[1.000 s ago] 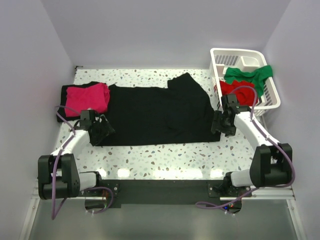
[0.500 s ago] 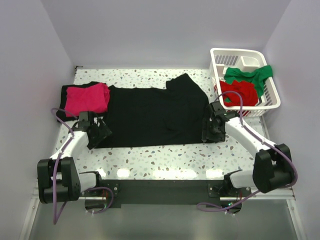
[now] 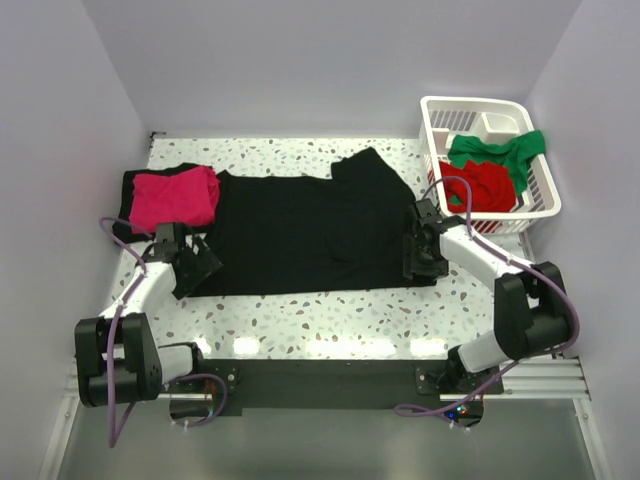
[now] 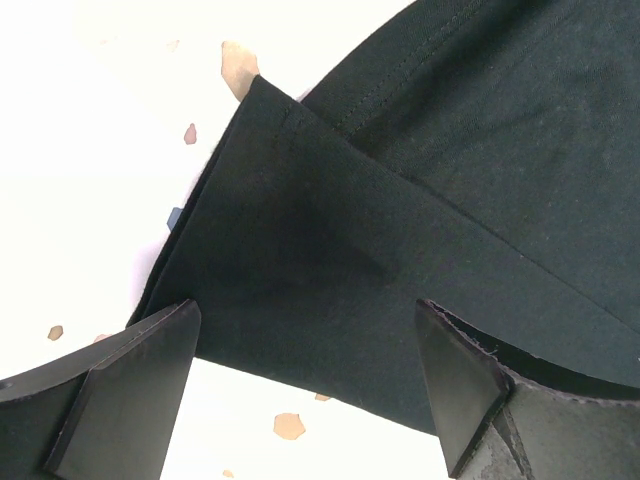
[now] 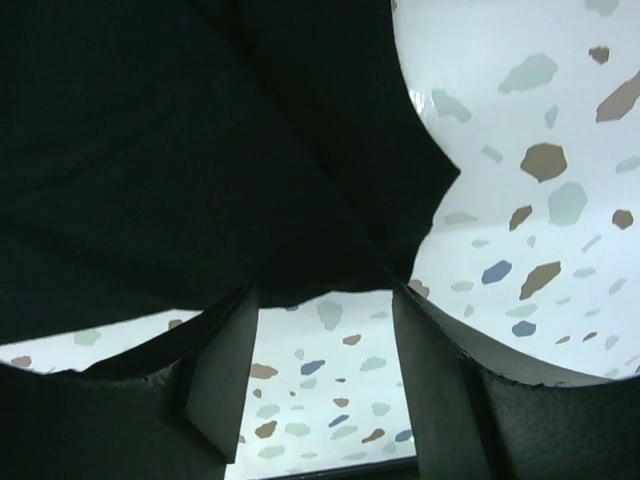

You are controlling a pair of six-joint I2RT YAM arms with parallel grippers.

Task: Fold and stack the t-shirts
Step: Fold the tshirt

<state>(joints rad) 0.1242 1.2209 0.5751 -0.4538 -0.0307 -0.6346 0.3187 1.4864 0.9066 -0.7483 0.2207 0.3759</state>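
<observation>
Grasping of the near hem is the step in hand, as I judge it, so that one more fold can begin. At the near left corner of the cloth the left gripper (image 4: 305, 310) stands with its jaws very wide apart; the corner of the black t-shirt (image 3: 300, 225) lies under the gap between them, and nothing is gripped. At the near right corner the right gripper (image 5: 322, 295) has its jaws about half apart, the hem edge sits just at their tips, the terrazzo table (image 3: 330, 320) shows between them, and it also holds nothing. The black t-shirt lies spread flat in the middle of the table, between both arms. The next move probably calls for both grippers to go low, to pinch only the cloth edge and not the table, and then to carry the near edge toward the far edge together, so the fold is straight. Farther to the left, the magenta-pink t-shirt (image 3: 175, 197) is folded on top of a folded black t-shirt (image 3: 128, 190). At the far right, the white slatted basket (image 3: 490, 105) holds the red t-shirt (image 3: 485, 185) and the green t-shirt (image 3: 500, 150), not yet folded.
</observation>
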